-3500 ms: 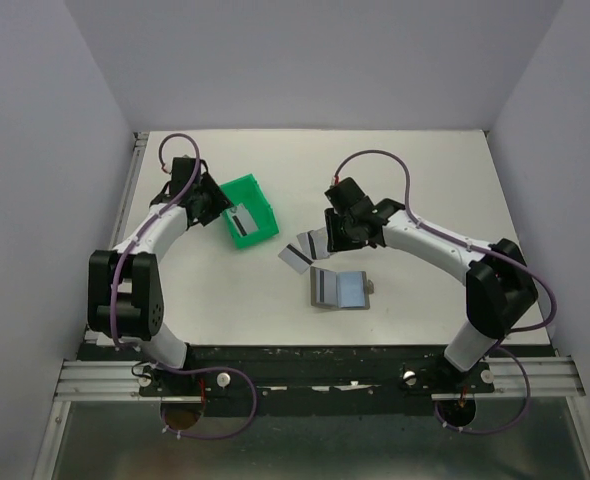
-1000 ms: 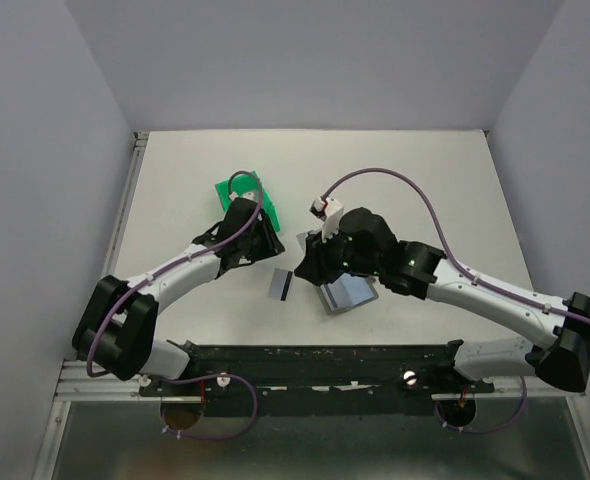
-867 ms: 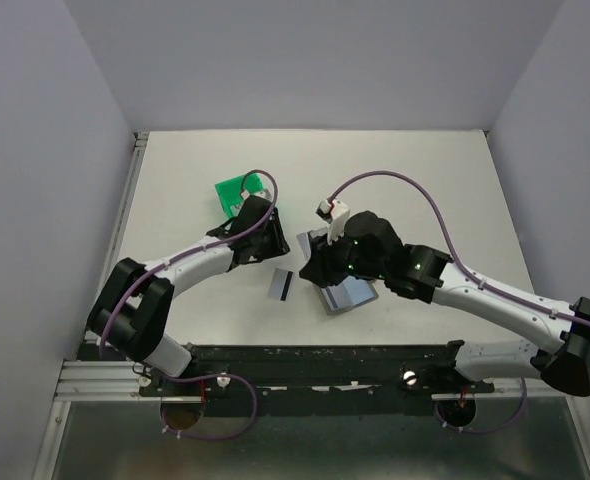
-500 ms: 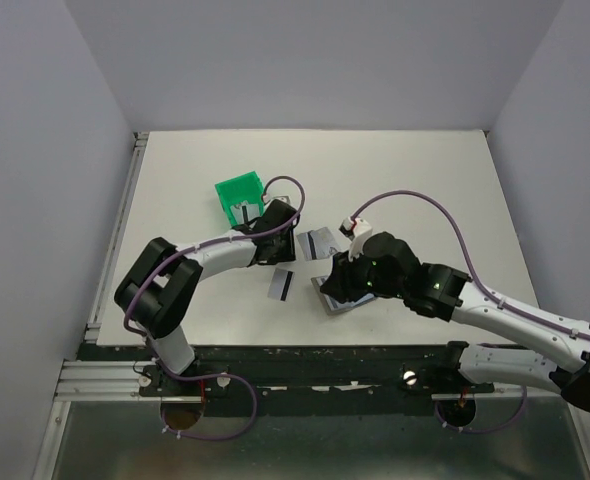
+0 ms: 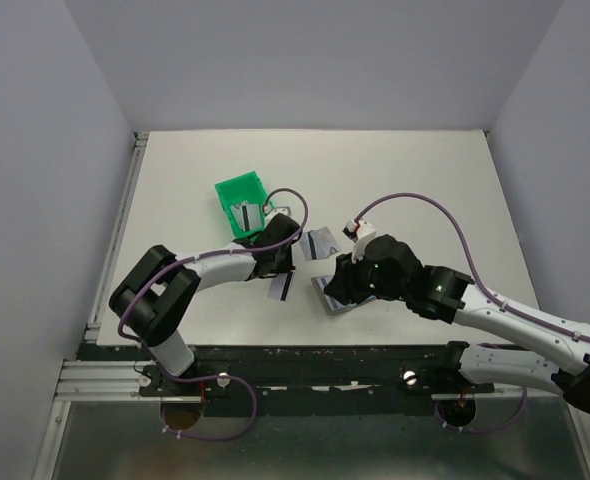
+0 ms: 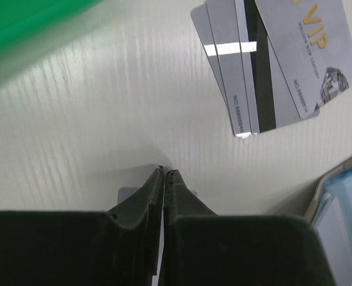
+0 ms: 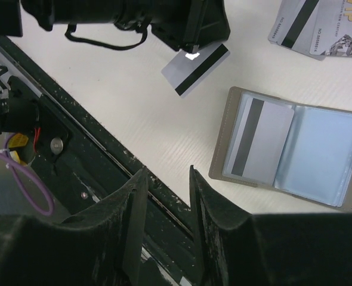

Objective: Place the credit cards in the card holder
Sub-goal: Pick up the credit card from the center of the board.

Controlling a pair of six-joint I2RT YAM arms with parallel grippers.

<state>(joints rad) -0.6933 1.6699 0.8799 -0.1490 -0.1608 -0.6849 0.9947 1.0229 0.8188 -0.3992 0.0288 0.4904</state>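
L claw [image 6: 164, 172] shut over card [image 7: 195, 70]; R claw [image 7: 167, 173] half open, holding nothing.

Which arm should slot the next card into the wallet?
Left, likely. The left fingers are shut over the loose card near the open wallet; the right fingers stand open, holding nothing.

1. The left gripper [image 5: 284, 270] sits at the upper edge of a single credit card [image 5: 279, 289] on the white table [image 5: 425, 190].
2. Several overlapping credit cards [image 5: 321, 243] lie just right of it.
3. The right gripper [image 5: 347, 286] hangs over the open card holder [image 5: 333, 299].
4. A green bin [image 5: 237, 192] farther back holds another card [image 5: 247, 213].
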